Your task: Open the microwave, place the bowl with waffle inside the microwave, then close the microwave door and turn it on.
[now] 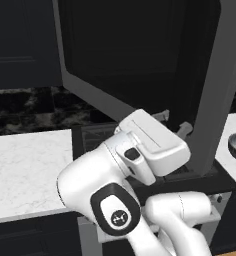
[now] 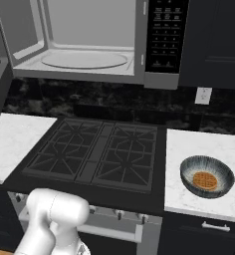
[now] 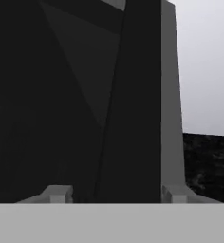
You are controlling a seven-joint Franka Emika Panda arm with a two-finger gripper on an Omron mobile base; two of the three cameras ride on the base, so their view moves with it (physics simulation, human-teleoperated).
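One microwave hangs open above the gas stove, its round turntable bare. One bowl holding one waffle sits on the counter right of the stove. The hand view shows the end effector spread wide, in front of the microwave door.
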